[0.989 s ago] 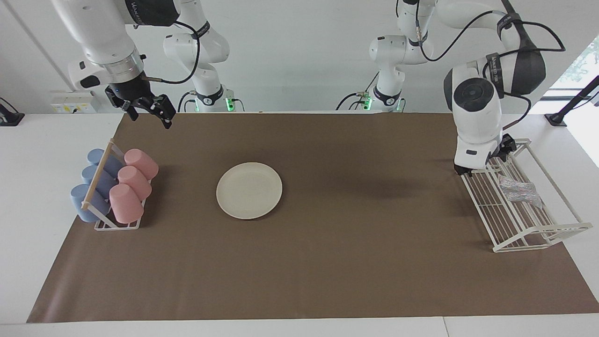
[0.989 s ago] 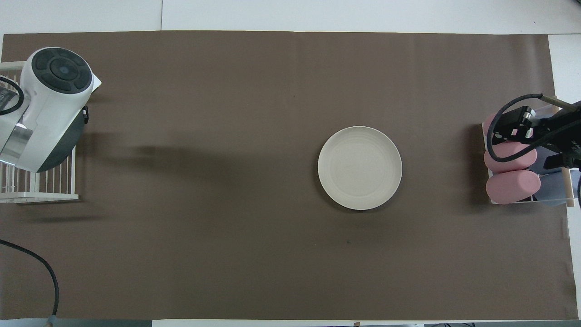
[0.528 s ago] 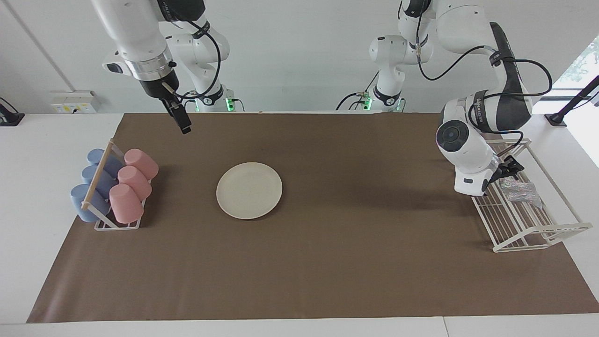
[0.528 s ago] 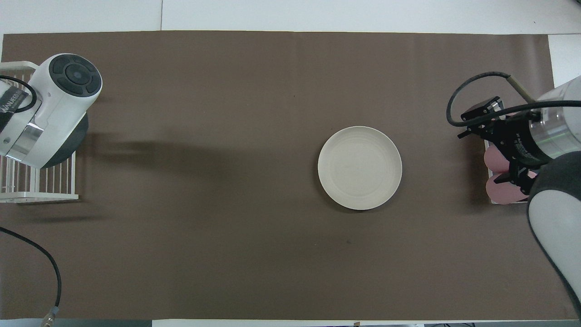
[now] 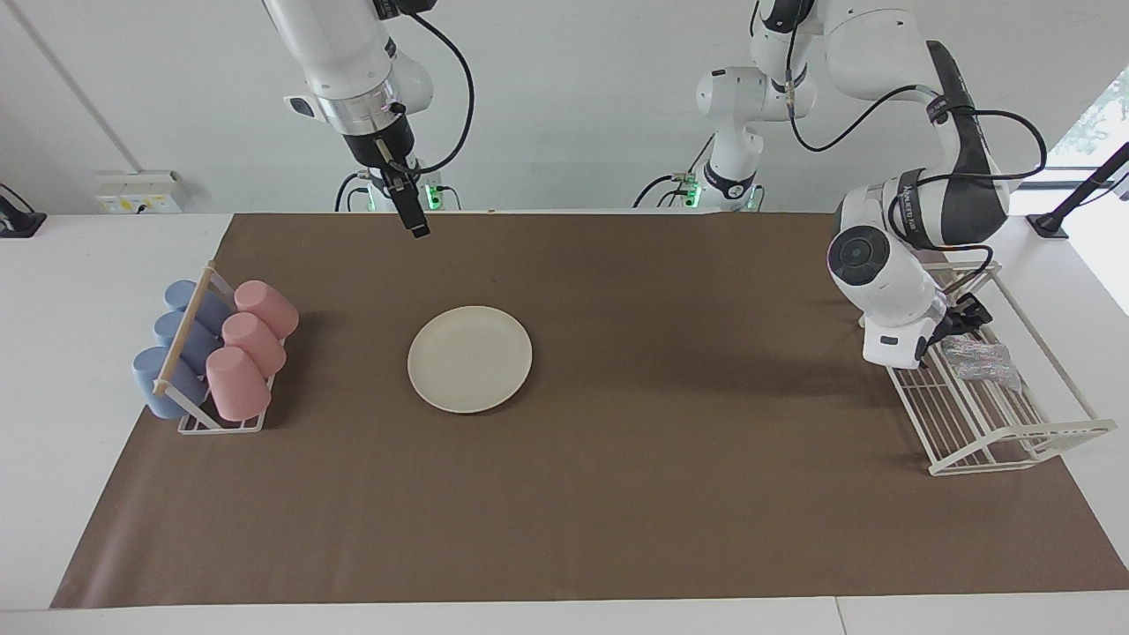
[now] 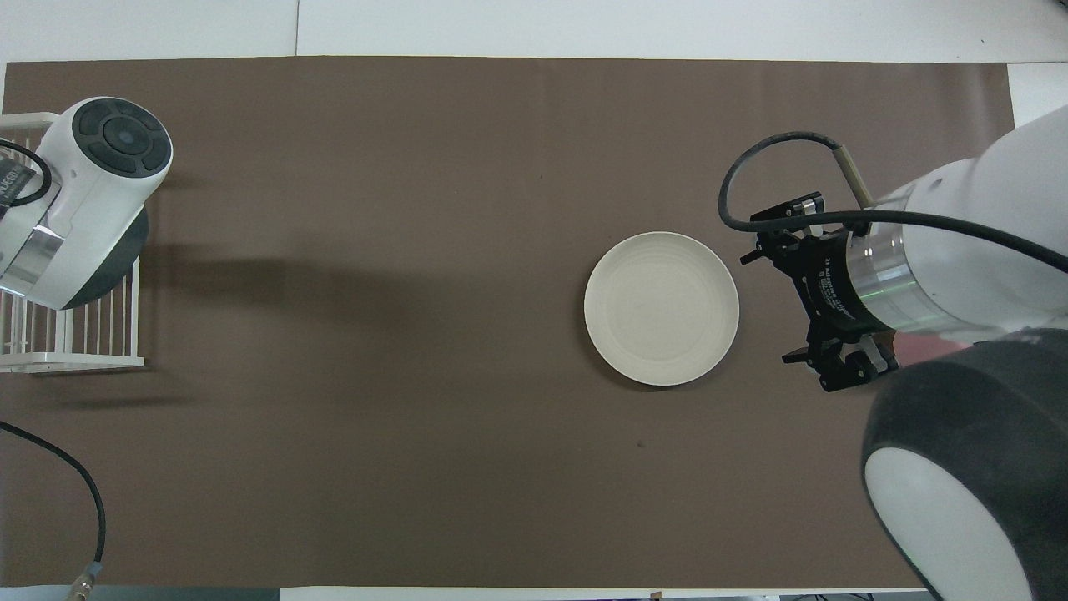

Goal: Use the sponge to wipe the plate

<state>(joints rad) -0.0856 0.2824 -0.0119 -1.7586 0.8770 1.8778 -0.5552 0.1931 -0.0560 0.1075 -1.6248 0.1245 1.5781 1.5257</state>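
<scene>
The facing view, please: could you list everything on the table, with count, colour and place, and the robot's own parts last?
plate: one, cream-white, on the brown mat, toward the right arm's end.
sponge: one, silvery-white with pinkish speckles, in the wire rack.
wire rack: one, white, at the left arm's end.
pink cups: three, lying in the cup rack.
blue cups: three, beside the pink ones.
cup rack: one, white with a wooden bar, at the right arm's end.
brown mat: one, covering the table.
left gripper: down at the sponge.
right gripper: raised over the mat beside the plate, toward the right arm's end.
</scene>
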